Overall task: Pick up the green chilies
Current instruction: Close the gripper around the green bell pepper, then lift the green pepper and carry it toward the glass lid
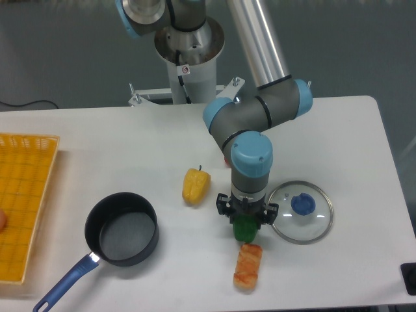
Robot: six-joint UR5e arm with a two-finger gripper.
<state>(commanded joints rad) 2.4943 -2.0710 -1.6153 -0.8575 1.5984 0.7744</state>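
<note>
The green chilies are a small glossy green pepper toy on the white table, just left of the glass lid. My gripper hangs straight down over it. The black linkage is spread wide on both sides and the fingers straddle the pepper. Only the pepper's lower front half shows below the gripper body. Its stem and top are hidden, and so are the fingertips. The pepper rests on the table.
An orange fried-food toy lies right below the pepper. A glass lid with a blue knob sits to the right, and a yellow pepper to the left. Further left are a black pot with a blue handle and a yellow basket.
</note>
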